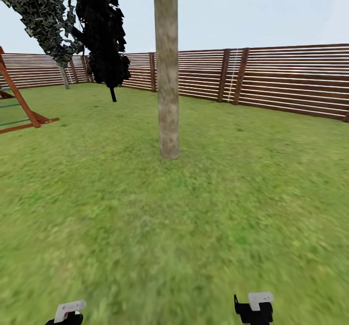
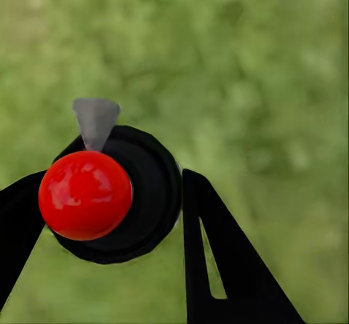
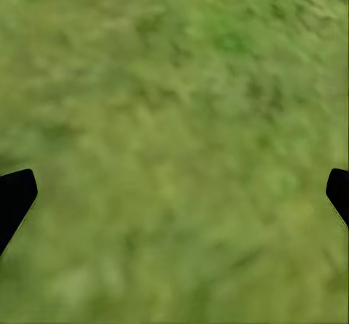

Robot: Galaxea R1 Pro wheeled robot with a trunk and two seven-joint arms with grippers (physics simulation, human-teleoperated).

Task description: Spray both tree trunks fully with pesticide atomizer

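The pesticide atomizer (image 2: 109, 193) is a black round body with a red ball top and a grey nozzle, seen from above in the left wrist view. My left gripper (image 2: 109, 200) is shut on it, a black finger on each side, over grass. One tree trunk (image 1: 167, 73), thick, pale and mottled brown, rises from the lawn straight ahead in the head view, a few steps away. My right gripper (image 3: 174, 193) is open, fingers wide apart with nothing but grass between them. Both wrists peek in at the bottom edge of the head view, left (image 1: 68, 312) and right (image 1: 255, 307).
A brown slatted fence (image 1: 271, 80) rings the lawn at the back. Dark narrow trees (image 1: 104, 34) lean in at the upper left, and a wooden play frame (image 1: 19, 106) stands at the far left. Open grass (image 1: 194, 218) lies between me and the trunk.
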